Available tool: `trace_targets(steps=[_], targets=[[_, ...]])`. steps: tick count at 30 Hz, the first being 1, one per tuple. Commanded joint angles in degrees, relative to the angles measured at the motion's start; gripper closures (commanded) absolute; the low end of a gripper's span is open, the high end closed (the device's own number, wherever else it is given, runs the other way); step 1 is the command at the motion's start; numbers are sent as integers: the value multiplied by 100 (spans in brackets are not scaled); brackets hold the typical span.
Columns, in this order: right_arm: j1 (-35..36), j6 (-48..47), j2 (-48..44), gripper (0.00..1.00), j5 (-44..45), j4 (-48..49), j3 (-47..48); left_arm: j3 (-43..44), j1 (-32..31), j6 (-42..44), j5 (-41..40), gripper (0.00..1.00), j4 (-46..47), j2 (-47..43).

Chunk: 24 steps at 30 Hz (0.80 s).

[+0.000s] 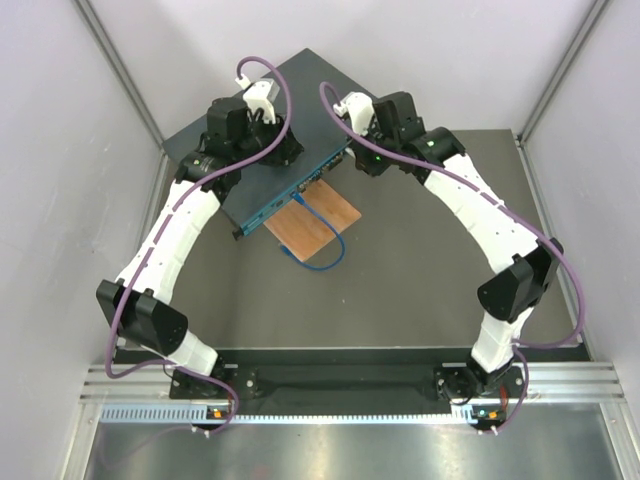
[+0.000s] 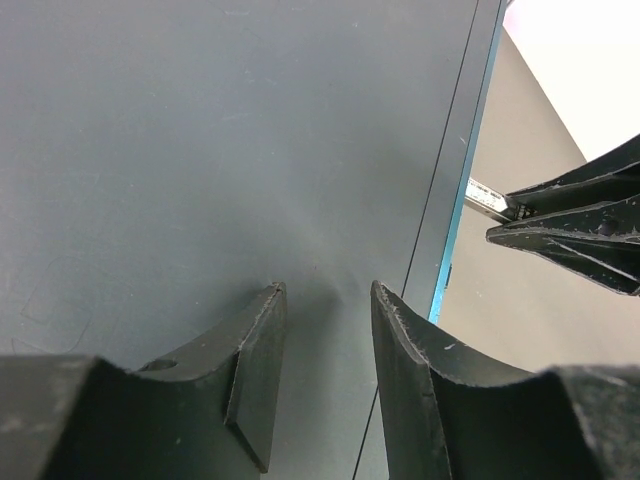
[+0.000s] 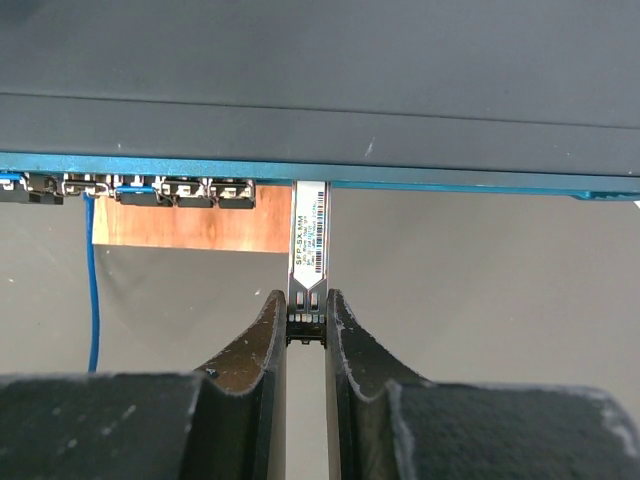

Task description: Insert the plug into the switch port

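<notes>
Right hand point(image 3: 306, 318) pinches the one plug point(image 3: 309, 235), its tip at the port row of the single switch point(image 3: 300, 80); my left hand point(image 2: 326, 292), spread and empty, is over its top.

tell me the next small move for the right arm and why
Probably ease the plug straight forward into the switch. The right gripper is shut on its rear end, its tip sits lined up at the port face, and most of its labelled body shows outside. The left gripper is over the switch top, open.
</notes>
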Motion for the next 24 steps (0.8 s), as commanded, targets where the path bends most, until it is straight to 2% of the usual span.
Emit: trace_targets(steps=[1, 24], targets=[[81, 94, -43, 100, -61, 134, 200, 6, 39, -26, 92, 55, 179, -16], [81, -28, 150, 100, -61, 195, 526, -108, 56, -96, 171, 55, 197, -68]])
